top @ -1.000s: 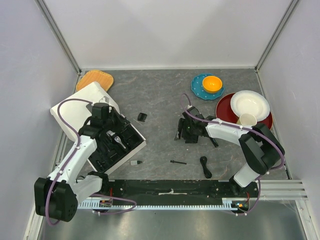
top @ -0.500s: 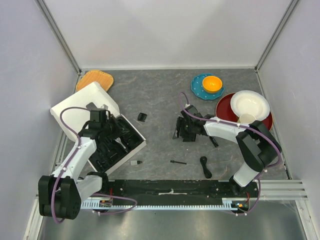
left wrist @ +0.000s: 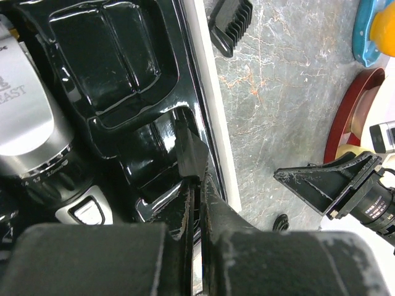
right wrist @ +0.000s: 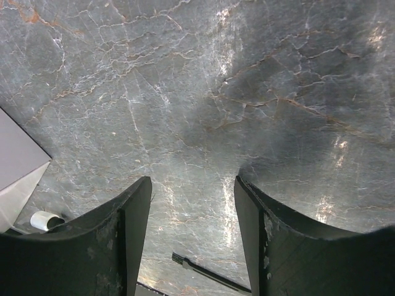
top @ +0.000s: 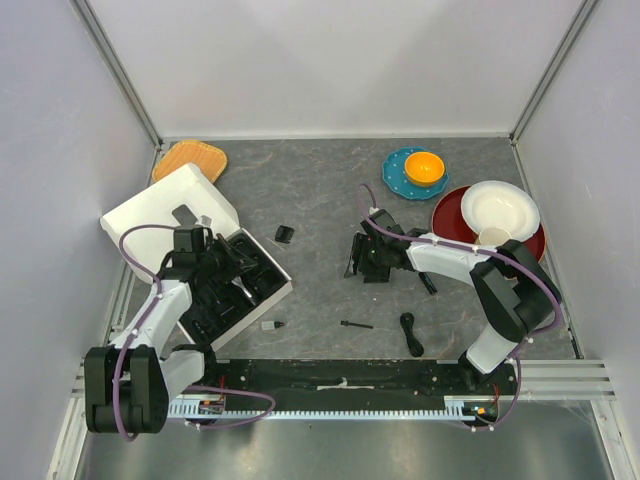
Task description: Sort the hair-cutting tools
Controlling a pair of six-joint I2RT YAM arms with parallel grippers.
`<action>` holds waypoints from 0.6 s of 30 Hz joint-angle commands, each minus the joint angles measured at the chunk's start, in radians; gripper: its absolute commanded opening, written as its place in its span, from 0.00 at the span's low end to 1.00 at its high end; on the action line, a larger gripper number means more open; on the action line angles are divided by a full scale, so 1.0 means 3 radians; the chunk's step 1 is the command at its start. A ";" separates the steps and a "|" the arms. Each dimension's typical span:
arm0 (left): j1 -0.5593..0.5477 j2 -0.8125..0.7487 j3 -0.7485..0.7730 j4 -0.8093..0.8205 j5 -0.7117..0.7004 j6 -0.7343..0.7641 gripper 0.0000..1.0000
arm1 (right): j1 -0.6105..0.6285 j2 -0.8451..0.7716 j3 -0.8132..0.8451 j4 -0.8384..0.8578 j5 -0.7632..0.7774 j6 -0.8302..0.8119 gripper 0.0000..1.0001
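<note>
Now that my left gripper (left wrist: 190, 154) has pulled back toward lower left, shut on a small, thin dark piece over the black moulded tray (left wrist: 105, 55) holding the black-and-silver electric clipper (left wrist: 31, 123), my right gripper (right wrist: 191, 188), open but narrowing mid-frame, grips nothing, so the ribbed black comb guard (left wrist: 229, 24) waits outside.

Bright, even overhead light glares off the glossy tray (left wrist: 111, 61); the right gripper (right wrist: 191, 180) shadows the table (right wrist: 185, 80); near edges blur.
</note>
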 commanded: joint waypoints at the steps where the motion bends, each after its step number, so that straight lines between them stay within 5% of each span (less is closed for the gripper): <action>1: 0.0003 0.0114 -0.0070 0.0249 0.0243 -0.0043 0.02 | 0.0012 0.0158 -0.0068 -0.0116 0.0067 -0.0060 0.64; 8: 0.0003 0.0349 -0.0161 0.0413 0.0264 -0.0038 0.02 | 0.0017 0.0132 -0.0098 -0.0121 0.0051 -0.0055 0.63; 14: 0.0003 0.0186 -0.0156 0.0153 0.0055 0.0028 0.40 | 0.0017 0.0137 -0.0073 -0.0111 0.0031 -0.0035 0.63; 18: 0.0003 -0.0110 -0.0105 -0.0042 -0.0079 0.0049 0.54 | 0.0017 0.0183 -0.0042 -0.0091 0.0000 -0.0045 0.63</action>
